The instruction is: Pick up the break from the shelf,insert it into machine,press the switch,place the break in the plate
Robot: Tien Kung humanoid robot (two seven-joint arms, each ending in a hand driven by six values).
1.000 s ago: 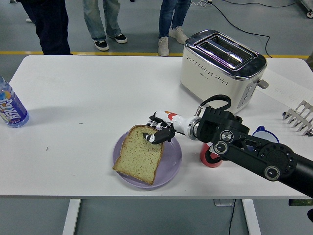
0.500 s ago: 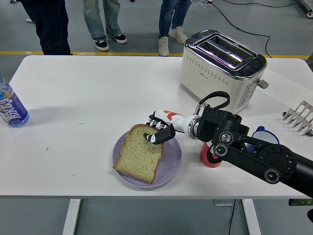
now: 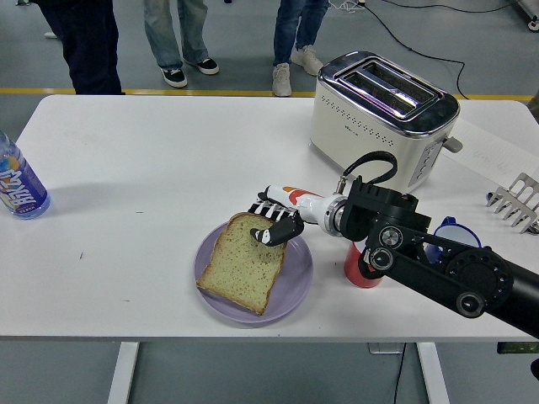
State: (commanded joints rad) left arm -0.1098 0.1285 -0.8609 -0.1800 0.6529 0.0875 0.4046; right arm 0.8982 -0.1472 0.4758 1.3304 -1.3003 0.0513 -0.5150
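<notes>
the fingers (image 3: 271, 225) of the right hand (image 3: 278, 220) are curled down over the top right corner of the slice of bread (image 3: 246, 272), with the dark thumb tip over its pale face; whether they truly clamp the slice or only rest on it i cannot tell. the hand lies low and nearly level, palm down, pointing toward the picture's left. behind it a white and orange wrist section runs into a thick black forearm (image 3: 421, 261) that comes in from the lower right corner and slants up and left across the worktop (image 3: 152, 168). a black cable loops up from the wrist joint.

the bread lies on the purple plate (image 3: 296, 282), its far end raised a little, its lower corner near the plate's front rim. the plate sits close to the worktop's near edge.

just right of the plate, partly hidden under the forearm, stands a red cup (image 3: 360, 268). the cream toaster (image 3: 383, 118) stands behind the arm, both slots empty. a metal rack (image 3: 515, 202) shows at the right edge, and a Fanta bottle (image 3: 18, 181) stands at the far left. several people's legs (image 3: 181, 38) stand beyond the far side.
</notes>
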